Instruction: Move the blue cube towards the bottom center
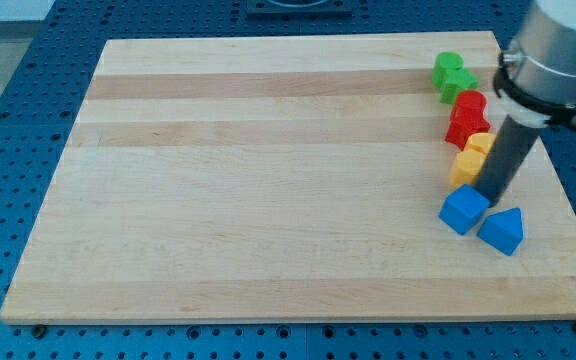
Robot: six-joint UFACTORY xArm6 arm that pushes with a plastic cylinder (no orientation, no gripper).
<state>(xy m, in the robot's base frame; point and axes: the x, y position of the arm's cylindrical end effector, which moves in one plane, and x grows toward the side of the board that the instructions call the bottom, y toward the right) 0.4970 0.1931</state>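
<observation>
The blue cube lies on the wooden board near the view's right edge, a little below mid-height. A blue triangular block lies just to its right and slightly lower. My tip is at the end of the dark rod, right at the blue cube's upper right corner, and seems to touch it. Above the tip is an orange-yellow block, partly hidden by the rod.
A column of blocks runs up the right side: a yellow block, two red blocks, and two green blocks near the top right. The arm's grey body overhangs the board's top right corner.
</observation>
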